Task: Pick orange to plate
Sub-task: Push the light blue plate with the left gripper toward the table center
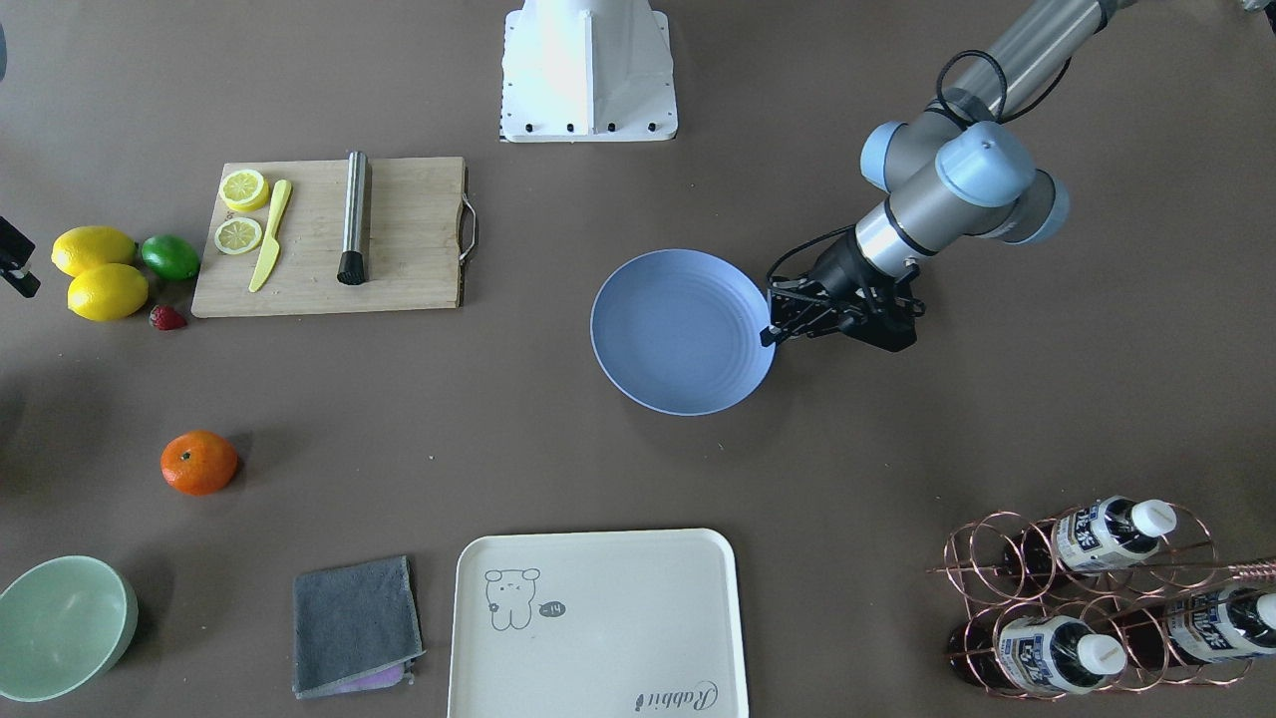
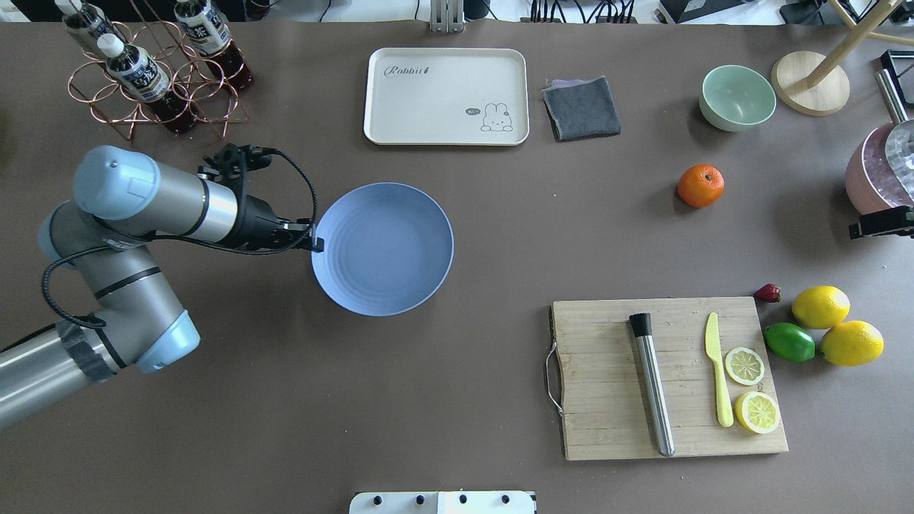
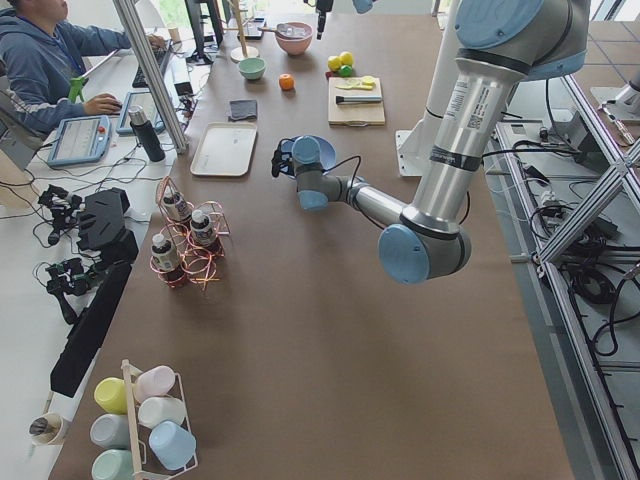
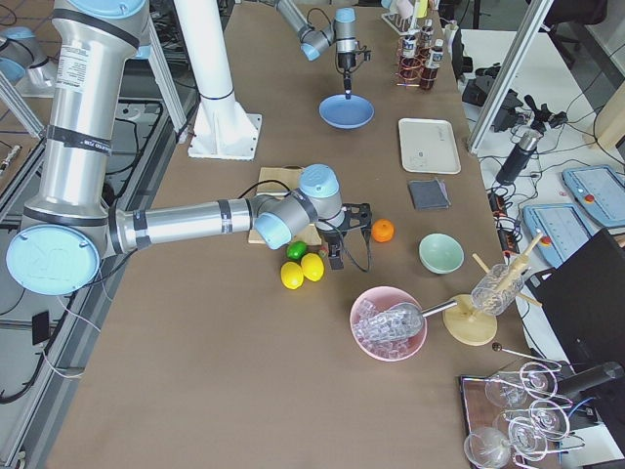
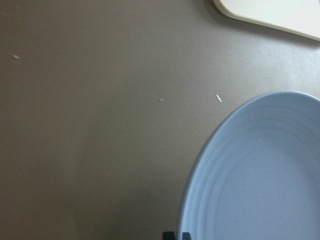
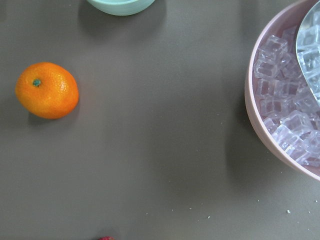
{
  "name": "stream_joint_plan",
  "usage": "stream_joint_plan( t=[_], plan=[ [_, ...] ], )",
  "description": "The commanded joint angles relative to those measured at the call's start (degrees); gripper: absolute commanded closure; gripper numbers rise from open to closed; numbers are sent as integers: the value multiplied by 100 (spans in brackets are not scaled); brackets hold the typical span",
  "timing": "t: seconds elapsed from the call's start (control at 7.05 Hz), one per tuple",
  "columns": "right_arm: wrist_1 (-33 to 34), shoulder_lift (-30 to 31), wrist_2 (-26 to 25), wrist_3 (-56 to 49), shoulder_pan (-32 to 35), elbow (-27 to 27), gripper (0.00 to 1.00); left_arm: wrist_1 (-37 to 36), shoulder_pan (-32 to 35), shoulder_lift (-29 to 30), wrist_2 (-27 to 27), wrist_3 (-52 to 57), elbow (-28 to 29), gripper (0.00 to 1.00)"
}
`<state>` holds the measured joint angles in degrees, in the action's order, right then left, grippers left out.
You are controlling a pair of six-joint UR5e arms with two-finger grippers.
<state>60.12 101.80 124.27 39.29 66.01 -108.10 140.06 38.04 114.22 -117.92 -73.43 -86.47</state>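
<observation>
My right gripper (image 4: pixel 337 256), wide open, hung nearest the small round bright-orange fruit (image 6: pixel 47 90), lying to its left.

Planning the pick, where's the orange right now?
Overhead view: the orange lies on the right side, near the green bowl, well apart from the plate.

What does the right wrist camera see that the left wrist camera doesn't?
Only the right wrist camera shows the orange, a pink bowl full of ice cubes, and the edge of a mint-green bowl. Only the left wrist camera shows the blue plate and a corner of the cream tray. Both show the brown table.
</observation>
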Motion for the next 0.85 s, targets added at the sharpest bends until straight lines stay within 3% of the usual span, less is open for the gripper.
stream_joint_plan(
  t=[0.0,0.28,0.43,0.57,0.71],
  plan=[
    [0,-2,-8,0,0,17,0,-944,-410,662,488,-83,-1,100],
    [0,-11,10,0,-9,8,0,-963,-526,646,700,-75,43,100],
    [0,-11,10,0,-17,8,0,-955,-526,619,778,-57,43,1],
    [0,-11,19,0,-26,8,0,-946,-526,593,1084,-48,-1,2],
    [9,-28,10,0,-78,-1,0,-955,-413,567,1052,-31,-97,2]
  ],
)
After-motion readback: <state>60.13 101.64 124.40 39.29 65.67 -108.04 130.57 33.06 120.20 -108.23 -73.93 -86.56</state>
